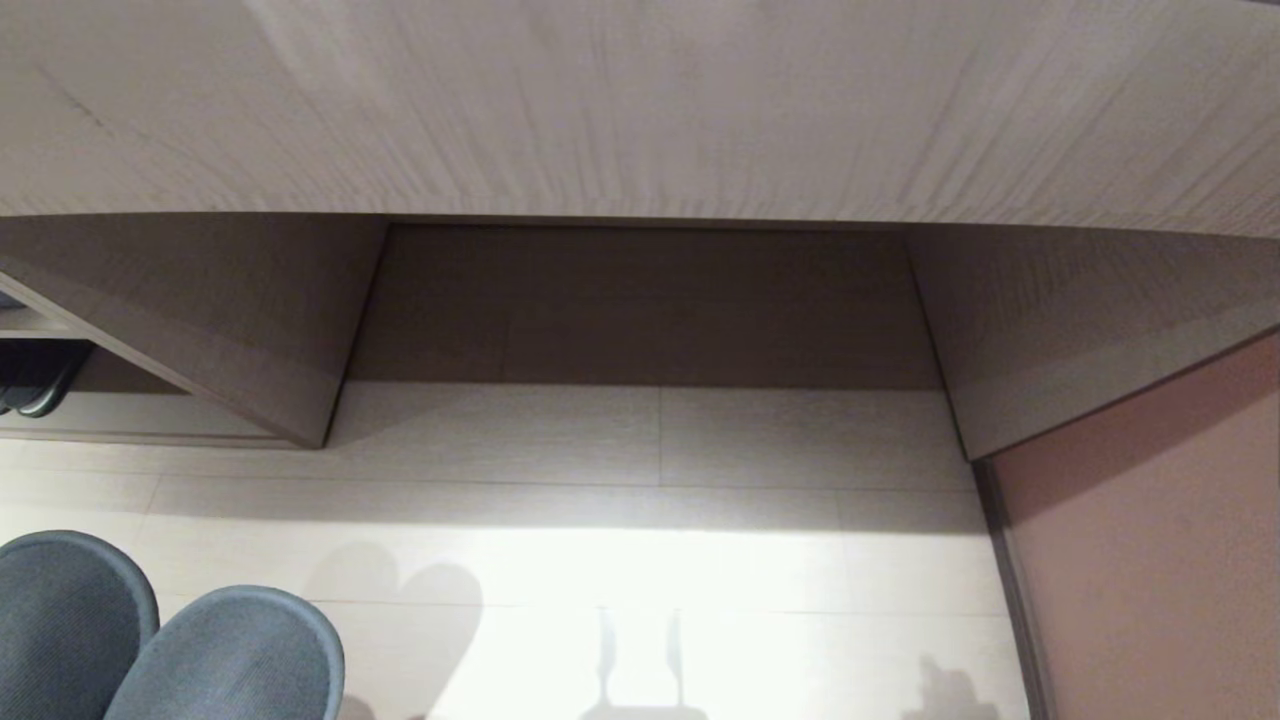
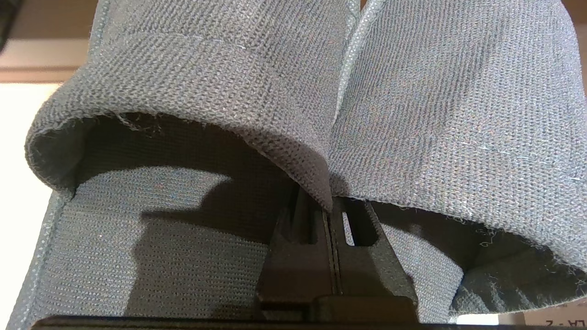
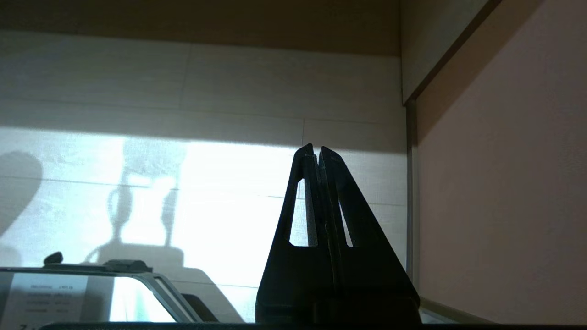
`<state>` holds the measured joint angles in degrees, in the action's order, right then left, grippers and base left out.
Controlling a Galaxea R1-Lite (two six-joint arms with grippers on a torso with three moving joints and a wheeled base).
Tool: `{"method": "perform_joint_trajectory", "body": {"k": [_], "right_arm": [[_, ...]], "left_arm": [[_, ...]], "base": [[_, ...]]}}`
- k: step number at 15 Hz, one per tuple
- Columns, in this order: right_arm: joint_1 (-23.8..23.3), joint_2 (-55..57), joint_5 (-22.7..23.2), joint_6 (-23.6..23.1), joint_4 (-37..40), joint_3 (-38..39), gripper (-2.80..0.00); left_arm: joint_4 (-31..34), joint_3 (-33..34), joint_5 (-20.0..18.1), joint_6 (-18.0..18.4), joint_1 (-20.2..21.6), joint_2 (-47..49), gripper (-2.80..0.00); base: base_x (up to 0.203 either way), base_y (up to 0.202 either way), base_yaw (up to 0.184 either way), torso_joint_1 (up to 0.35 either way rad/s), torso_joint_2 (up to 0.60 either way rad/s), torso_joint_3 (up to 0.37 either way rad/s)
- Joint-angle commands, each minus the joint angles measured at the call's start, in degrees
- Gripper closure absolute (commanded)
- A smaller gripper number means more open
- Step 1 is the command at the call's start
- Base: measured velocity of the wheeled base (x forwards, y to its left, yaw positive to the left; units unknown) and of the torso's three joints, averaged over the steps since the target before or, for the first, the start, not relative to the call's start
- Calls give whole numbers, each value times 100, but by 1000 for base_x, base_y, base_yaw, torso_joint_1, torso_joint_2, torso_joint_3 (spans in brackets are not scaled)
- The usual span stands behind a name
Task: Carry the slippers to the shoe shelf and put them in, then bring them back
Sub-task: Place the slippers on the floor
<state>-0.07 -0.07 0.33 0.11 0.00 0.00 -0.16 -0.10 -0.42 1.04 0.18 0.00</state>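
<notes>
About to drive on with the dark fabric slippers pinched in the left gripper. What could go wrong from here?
1. The left gripper pinches only the touching inner edges of the dark knitted-fabric slippers; soft fabric might slip, dropping one.
2. The low shoe shelf sits far left, already holding a dark item; the wide desk recess straight ahead could be mistaken for it.

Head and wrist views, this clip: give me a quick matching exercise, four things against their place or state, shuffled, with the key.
Things:
1. slippers
2. left gripper
3. right gripper
4. dark pair

Place or state:
A. shut on nothing, over the lit floor
B. in the cubby at the far left edge of the head view
C. toes showing at the lower left of the head view
D. shut on the two inner edges of the slippers

Pairs: 1-C, 2-D, 3-A, 4-B
</notes>
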Motion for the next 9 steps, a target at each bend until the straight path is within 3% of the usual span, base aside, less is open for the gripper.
{"method": "perform_joint_trajectory", "body": {"k": [1,9], "right_arm": [[3,-2,2,-2,0,0,0],[0,-2,2,-2,0,0,0]], "left_arm": [[-2,1,-1,1,8,9,0],[-2,1,-3,1,1,9,0]], "base": [[0,0,0,2,7,-193],[0,0,0,5,3,-195]]}}
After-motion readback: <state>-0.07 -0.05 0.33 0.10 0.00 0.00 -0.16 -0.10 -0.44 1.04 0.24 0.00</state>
